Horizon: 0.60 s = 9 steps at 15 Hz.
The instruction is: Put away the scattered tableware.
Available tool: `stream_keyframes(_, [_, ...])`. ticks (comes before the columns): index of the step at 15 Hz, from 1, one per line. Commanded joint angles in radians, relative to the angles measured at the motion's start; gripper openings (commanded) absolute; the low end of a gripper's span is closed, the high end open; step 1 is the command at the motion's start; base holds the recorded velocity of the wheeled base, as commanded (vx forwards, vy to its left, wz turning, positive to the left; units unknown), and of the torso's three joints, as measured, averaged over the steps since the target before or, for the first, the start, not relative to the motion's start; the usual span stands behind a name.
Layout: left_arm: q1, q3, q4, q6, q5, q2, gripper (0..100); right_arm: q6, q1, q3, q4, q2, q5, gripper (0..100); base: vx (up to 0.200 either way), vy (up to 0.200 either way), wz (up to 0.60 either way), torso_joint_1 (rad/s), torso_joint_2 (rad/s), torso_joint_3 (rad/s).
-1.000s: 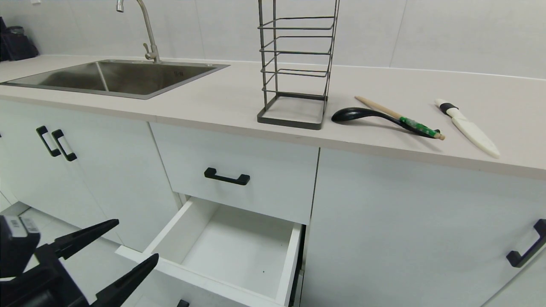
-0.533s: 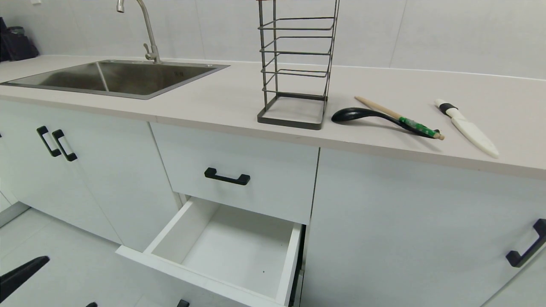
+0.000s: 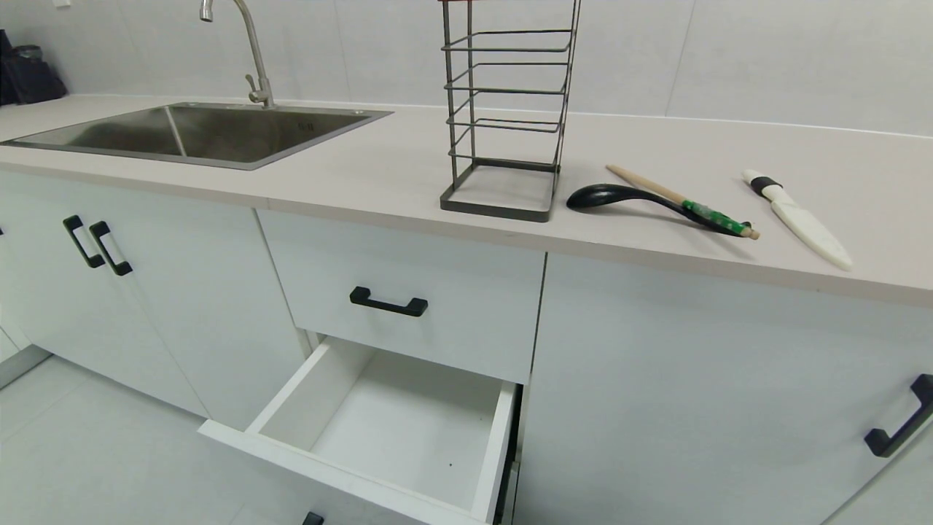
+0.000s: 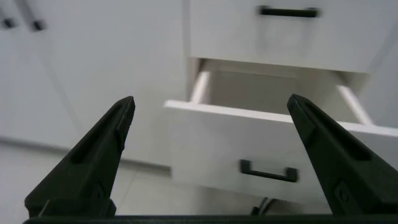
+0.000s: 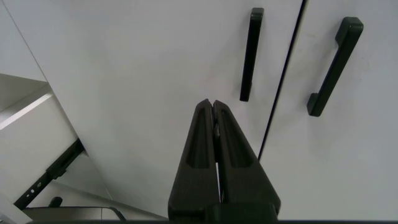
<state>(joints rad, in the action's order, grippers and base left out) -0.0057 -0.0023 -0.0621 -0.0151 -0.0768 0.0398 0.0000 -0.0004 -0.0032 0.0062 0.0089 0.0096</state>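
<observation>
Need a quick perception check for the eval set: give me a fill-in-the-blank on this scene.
1. The lower drawer stands ____, while the upper drawer is closed.
2. The black ladle lies on the countertop to the robot's ____ of the wire rack.
3. The left pincer, facing the lower drawer's front, is ____.
4. The right pincer, near the cabinet handles, is ____.
Missing words: open; right; open; shut.
</observation>
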Motion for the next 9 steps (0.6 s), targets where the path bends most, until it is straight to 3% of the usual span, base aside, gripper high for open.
stream_keyframes(1, [0.006, -0.002, 0.016, -0.014, 0.066, -0.04, 100, 0.0, 0.0, 0.0, 0.0, 0.0, 0.001, 0, 0.0, 0.0, 0.0, 0.0, 0.0, 0.0])
stream_keyframes(2, [0.006, -0.002, 0.016, -0.016, 0.066, -0.04, 100, 0.0, 0.0, 0.0, 0.0, 0.0, 0.001, 0, 0.0, 0.0, 0.0, 0.0, 0.0, 0.0])
stream_keyframes(4, [0.004, -0.008, 0.036, -0.059, 0.011, -0.04, 100, 0.0, 0.0, 0.0, 0.0, 0.0, 0.001, 0, 0.0, 0.0, 0.0, 0.0, 0.0, 0.0])
stream_keyframes(6, [0.006, -0.007, 0.025, -0.051, 0.015, -0.04, 100, 0.0, 0.0, 0.0, 0.0, 0.002, 0.001, 0, 0.0, 0.0, 0.0, 0.0, 0.0, 0.0])
stream_keyframes(7, [0.006, -0.005, 0.021, -0.002, 0.026, -0.04, 100, 0.0, 0.0, 0.0, 0.0, 0.0, 0.0, 0, 0.0, 0.0, 0.0, 0.0, 0.0, 0.0])
stream_keyframes(9, [0.007, -0.007, 0.025, 0.043, 0.043, -0.04, 100, 0.0, 0.0, 0.0, 0.0, 0.0, 0.0, 0, 0.0, 0.0, 0.0, 0.0, 0.0, 0.0])
